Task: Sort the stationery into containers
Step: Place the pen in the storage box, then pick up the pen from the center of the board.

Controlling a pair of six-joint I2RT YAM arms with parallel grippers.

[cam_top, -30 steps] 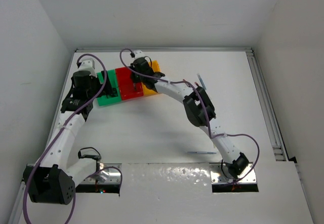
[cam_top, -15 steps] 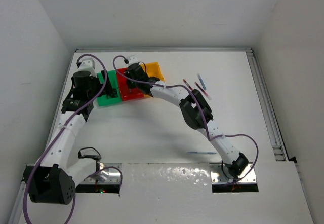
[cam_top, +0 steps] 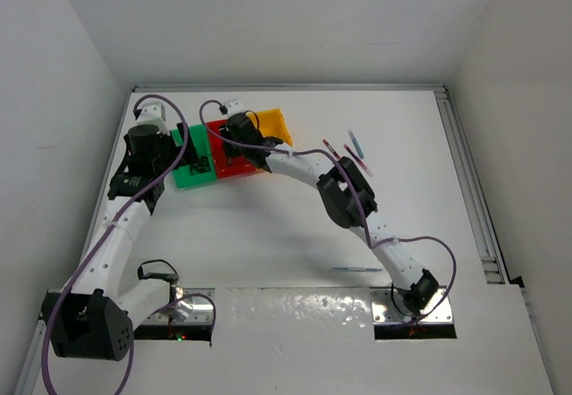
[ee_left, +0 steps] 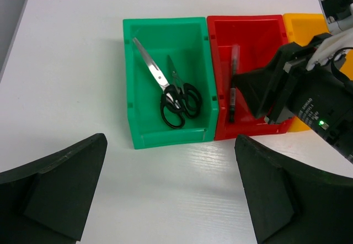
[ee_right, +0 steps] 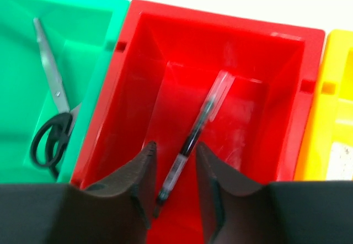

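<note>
Right claw [cam_top: 237,140] hangs low over the red bin [cam_top: 234,168] in the top view, with the green bin [cam_top: 192,177] and yellow bin [cam_top: 277,127] joined to it on either side. Several loose pens [cam_top: 356,147] lie on the surface [cam_top: 268,234] just beside the right arm [cam_top: 304,164], so a sideways swing of that arm could sweep them out of position. In the left wrist view, the left claw [ee_left: 171,194] stands fully open and empty near the front of the row. The scissors [ee_left: 176,97] lie inside the green bin and a dark pen [ee_left: 234,86] lies along the floor of the red bin. A careless retreat of the right claw toward this side risks contact between the two arms. In the right wrist view, the fingers [ee_right: 138,178] stand apart with the dark pen between them, gripping nothing as far as can be judged. Hazard: a tilted or sideways lift may let one finger catch the pen and drag it out, or strike the bin wall and shift the whole row.
</note>
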